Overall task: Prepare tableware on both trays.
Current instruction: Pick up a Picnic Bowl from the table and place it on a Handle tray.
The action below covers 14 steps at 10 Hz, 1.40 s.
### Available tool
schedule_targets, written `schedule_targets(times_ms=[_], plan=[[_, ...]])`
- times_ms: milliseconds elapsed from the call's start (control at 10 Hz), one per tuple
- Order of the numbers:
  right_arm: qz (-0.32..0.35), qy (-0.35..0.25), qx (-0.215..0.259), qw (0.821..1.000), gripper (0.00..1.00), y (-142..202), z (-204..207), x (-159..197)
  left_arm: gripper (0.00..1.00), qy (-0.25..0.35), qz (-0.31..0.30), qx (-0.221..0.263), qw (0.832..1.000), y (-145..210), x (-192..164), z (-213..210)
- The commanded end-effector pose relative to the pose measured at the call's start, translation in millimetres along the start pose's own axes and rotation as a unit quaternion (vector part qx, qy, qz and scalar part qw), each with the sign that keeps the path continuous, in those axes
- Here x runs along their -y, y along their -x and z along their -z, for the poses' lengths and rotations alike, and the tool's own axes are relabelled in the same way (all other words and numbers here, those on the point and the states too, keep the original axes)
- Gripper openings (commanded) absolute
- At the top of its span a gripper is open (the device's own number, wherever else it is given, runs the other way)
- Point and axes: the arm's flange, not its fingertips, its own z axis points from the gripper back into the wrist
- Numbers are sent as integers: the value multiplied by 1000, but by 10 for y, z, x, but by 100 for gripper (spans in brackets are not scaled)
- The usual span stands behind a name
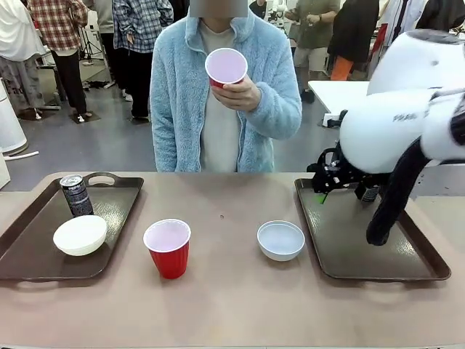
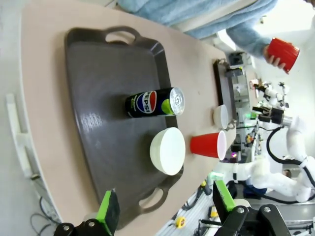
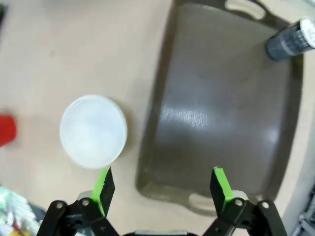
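Note:
The left tray [image 1: 36, 251] holds a dark can [image 1: 76, 195] and a white bowl [image 1: 80, 235]. Between the trays, a red cup [image 1: 168, 247] and a second bowl [image 1: 280, 240] stand on the bare table. My right gripper [image 1: 323, 195] hovers open over the near-left part of the right tray [image 1: 349, 251]; a second can [image 3: 290, 40] stands in that tray's far corner. In the right wrist view the open right gripper [image 3: 162, 184] looks down on the tray's edge, with the bowl [image 3: 93, 131] beside it. My left gripper [image 2: 166, 204] is open off to the side of the left tray [image 2: 98, 83], holding nothing.
A person in a pale blue fleece stands at the far side and holds another red cup [image 1: 226, 67] at chest height. My right arm's white links [image 1: 392, 131] hang over the right tray. The table's front strip is bare.

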Motion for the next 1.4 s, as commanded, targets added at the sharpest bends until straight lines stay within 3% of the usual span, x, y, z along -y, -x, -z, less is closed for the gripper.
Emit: schedule_targets(times_ms=[0,200,500,700,1100,1200,1300], plan=[[26,25,-11,999,100,-278,178,-78,100,-9,-7,2,1000,22,40,-8],[23,10,-17,1000,100,-96,67,18,100,-9,-7,2,1000,22,40,-8],[19,-26,-10,999,100,805,-566,430,100,-9,-7,2,1000,22,40,-8],[10,-52,-17,998,100,1218,-724,562,100,-9,-7,2,1000,22,40,-8],[-37,-84,-47,995,100,1214,-463,538,100,-9,-7,2,1000,22,40,-8],[-14,-68,-32,997,100,892,-1045,548,100,-9,-7,2,1000,22,40,-8],[-14,-68,-32,997,100,892,-1045,548,100,-9,-7,2,1000,22,40,-8]])
